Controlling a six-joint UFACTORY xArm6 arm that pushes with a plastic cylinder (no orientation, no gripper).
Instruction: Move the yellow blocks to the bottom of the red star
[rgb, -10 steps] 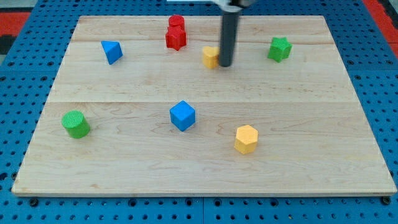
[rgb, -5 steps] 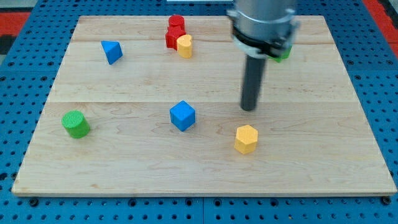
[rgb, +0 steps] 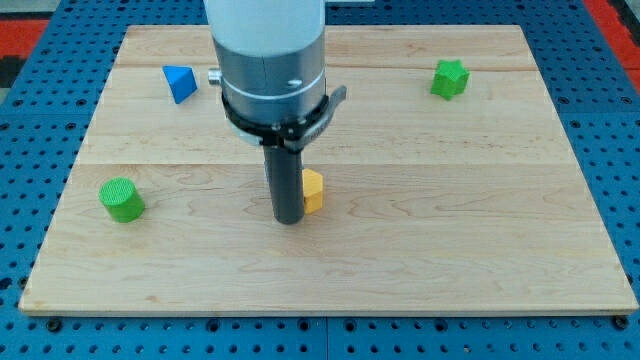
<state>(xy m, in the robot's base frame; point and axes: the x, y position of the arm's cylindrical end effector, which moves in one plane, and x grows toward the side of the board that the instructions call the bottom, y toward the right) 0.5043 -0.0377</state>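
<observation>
My tip (rgb: 290, 220) rests on the board at the lower middle of the view. A yellow block (rgb: 313, 190) touches the rod's right side, partly hidden by it; its shape is hard to make out. The arm's wide grey body covers the upper middle of the board. The red star, the red cylinder, the second yellow block and the blue cube do not show; the arm hides that area.
A blue triangular block (rgb: 179, 82) sits at the upper left. A green cylinder (rgb: 122, 199) sits at the lower left. A green star (rgb: 450, 78) sits at the upper right. The wooden board (rgb: 480, 220) lies on a blue pegboard.
The arm swung from the right middle to the lower middle. The yellow hexagon block moved left and up, now against the rod. The red blocks, other yellow block and blue cube became hidden.
</observation>
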